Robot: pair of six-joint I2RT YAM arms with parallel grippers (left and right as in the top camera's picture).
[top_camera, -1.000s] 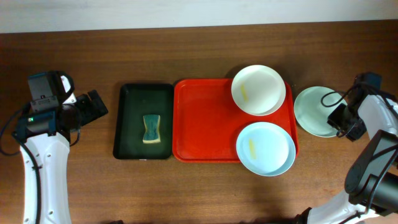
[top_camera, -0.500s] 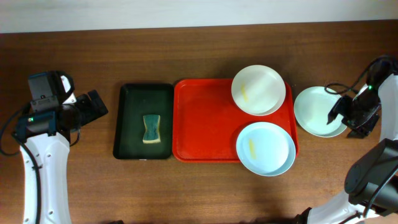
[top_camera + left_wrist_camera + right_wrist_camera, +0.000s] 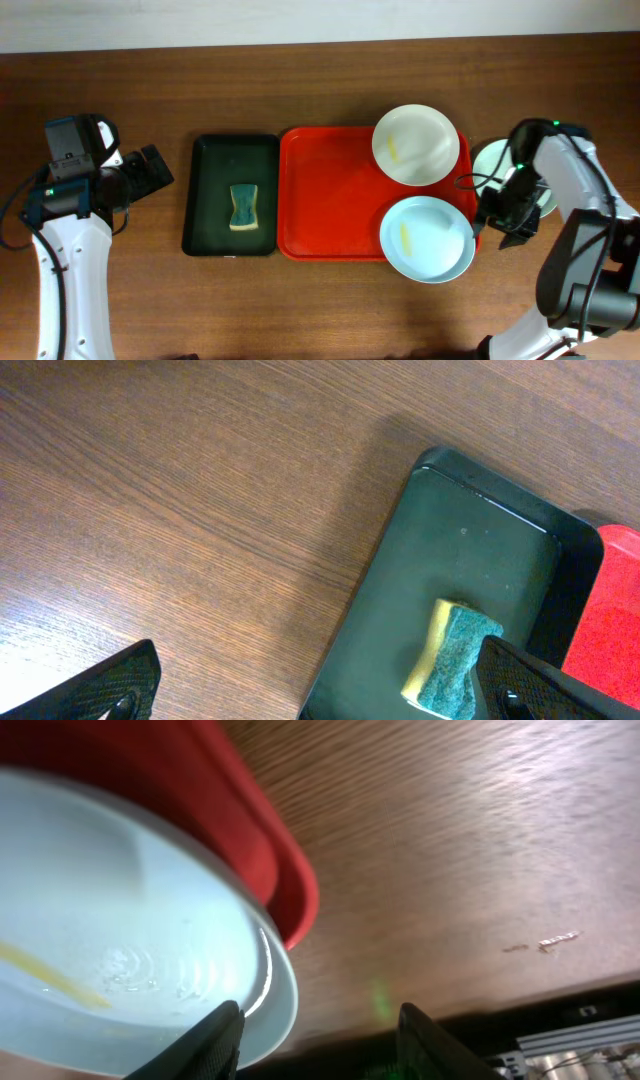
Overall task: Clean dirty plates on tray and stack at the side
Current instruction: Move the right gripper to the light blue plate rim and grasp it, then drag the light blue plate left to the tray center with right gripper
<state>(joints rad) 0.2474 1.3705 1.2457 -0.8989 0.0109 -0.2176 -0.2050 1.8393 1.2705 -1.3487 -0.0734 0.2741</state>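
The red tray holds a white plate at its far right corner and a pale mint plate with a yellow smear at its near right corner. A second mint plate lies on the table right of the tray, mostly hidden by my right arm. My right gripper is open and empty beside the smeared plate's right edge; the right wrist view shows that plate and the tray rim between its fingers. My left gripper is open and empty, left of the green tray.
A dark green tray left of the red tray holds a green-and-yellow sponge, also in the left wrist view. Bare wooden table lies around. The table's front edge shows in the right wrist view.
My right gripper has moved left and toward the front, from the mint plate on the table to the right edge of the smeared plate on the tray. The left arm has not moved.
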